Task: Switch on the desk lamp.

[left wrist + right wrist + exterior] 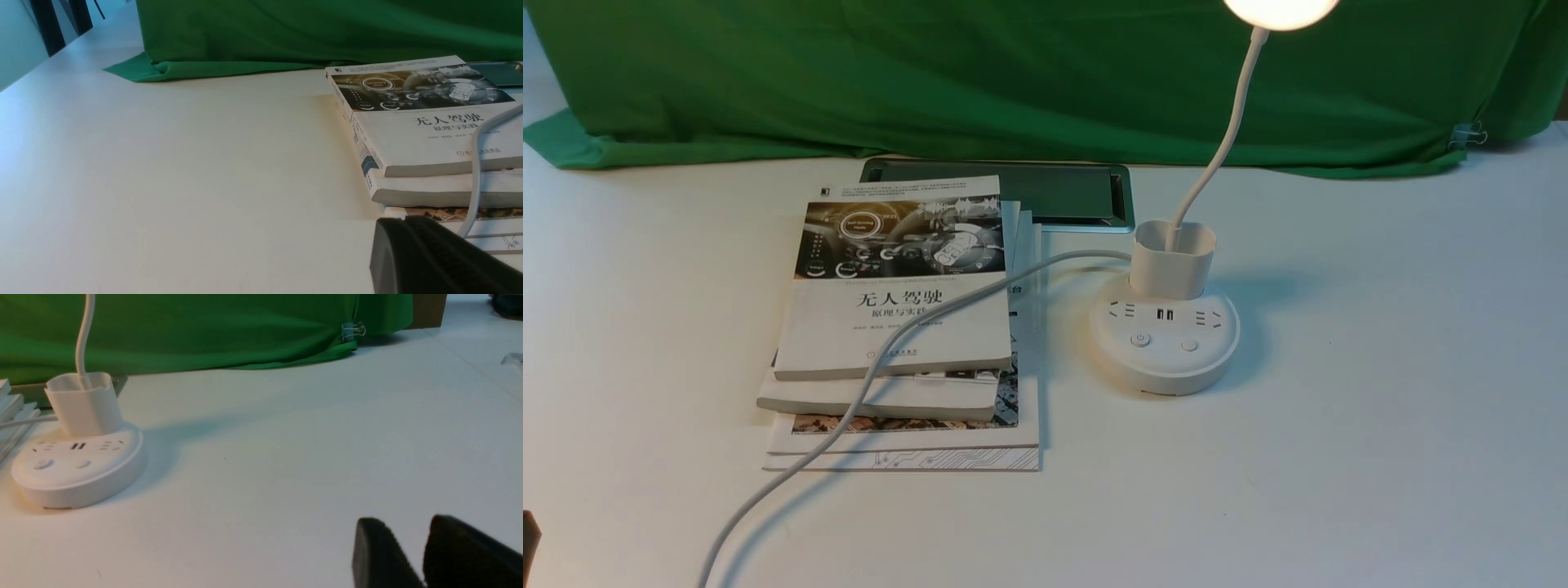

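Two pincers show only in their own wrist views, both low over the white surface (1380, 408) and gripping nothing. The right pincer (408, 555) has its two dark fingers a narrow gap apart, slightly parted, well clear of the desk lamp (1168, 327). The left pincer (433, 257), dark and ribbed, is clenched shut; it sits just beside the bottom of the book stack (898, 351).

The desk lamp stands right of the surface's middle, toward the far edge. Its round base (77, 469) lies flat, with sockets and two buttons (1141, 340) on top, and a cup-like holder (1174, 260) rises from the back of it. A thin gooseneck (1225, 139) curves up out of the holder to the round head (1281, 10), which glows warm white at the top of the front view. A white cord (874, 367) runs from the base across the top book and off the near edge at the left.

A green cloth (1013, 73) drapes along the far edge, and a dark tablet-like slab (1062, 196) lies partly under the books.
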